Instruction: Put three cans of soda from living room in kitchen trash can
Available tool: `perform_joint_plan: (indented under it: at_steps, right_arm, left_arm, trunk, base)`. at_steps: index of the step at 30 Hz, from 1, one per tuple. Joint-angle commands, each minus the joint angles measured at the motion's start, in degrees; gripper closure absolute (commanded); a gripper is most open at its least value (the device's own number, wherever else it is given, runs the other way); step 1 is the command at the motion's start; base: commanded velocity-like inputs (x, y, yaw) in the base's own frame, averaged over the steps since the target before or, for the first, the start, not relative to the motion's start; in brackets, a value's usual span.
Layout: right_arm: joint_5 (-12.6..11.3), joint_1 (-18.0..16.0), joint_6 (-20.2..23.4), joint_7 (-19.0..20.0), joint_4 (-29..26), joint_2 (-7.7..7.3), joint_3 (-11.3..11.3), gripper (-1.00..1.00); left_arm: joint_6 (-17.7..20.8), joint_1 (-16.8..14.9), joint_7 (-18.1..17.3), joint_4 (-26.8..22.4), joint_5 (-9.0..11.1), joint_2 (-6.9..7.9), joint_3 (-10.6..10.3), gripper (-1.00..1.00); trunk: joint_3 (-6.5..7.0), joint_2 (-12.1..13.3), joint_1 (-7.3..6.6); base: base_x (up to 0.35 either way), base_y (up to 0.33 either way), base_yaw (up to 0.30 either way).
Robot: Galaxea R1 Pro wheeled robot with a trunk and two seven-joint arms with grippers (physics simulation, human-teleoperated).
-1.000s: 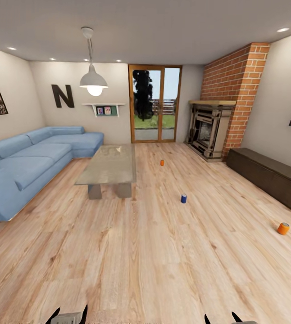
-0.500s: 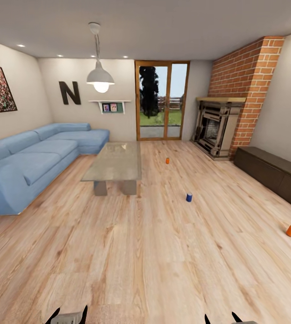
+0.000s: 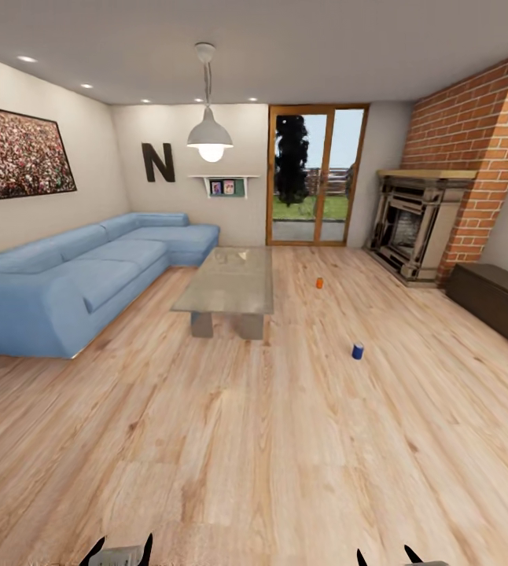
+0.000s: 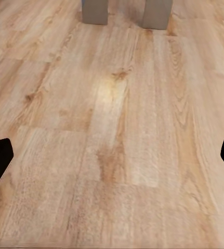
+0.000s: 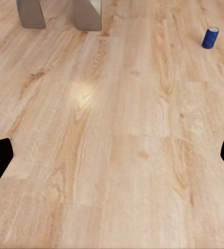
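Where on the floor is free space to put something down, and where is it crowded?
Bare floor runs between both grippers and the low table, bordered by the sofa. Another free strip lies between the blue can and the dark cabinet. It is tighter between sofa and table, and near the orange can by the fireplace.

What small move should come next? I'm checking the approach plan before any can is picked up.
Probably keep turning left, away from the dark blue can, the nearer of the two cans in sight; the orange can stands farther off beside the grey low table. Both tools, left and right, are open, over bare wood floor, well short of either can.
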Motion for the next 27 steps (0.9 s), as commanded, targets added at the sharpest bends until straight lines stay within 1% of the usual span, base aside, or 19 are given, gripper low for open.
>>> perform_joint_plan:
  at_steps: [1, 27]
  right_arm:
    - [0.0, 0.0, 0.0, 0.0, 0.0, -0.03, 0.0, -1.0]
    - [0.0, 0.0, 0.0, 0.0, 0.0, 0.01, 0.0, -1.0]
  left_arm:
    - [0.0, 0.0, 0.01, 0.0, -0.06, 0.0, 0.0, -1.0]
    - [0.0, 0.0, 0.02, 0.01, -0.2, 0.0, 0.02, -1.0]
  trunk:
    - [0.01, 0.0, 0.0]
    - [0.63, 0.0, 0.0]
  base:
    - [0.0, 0.0, 0.255]
    - [0.0, 0.0, 0.256]
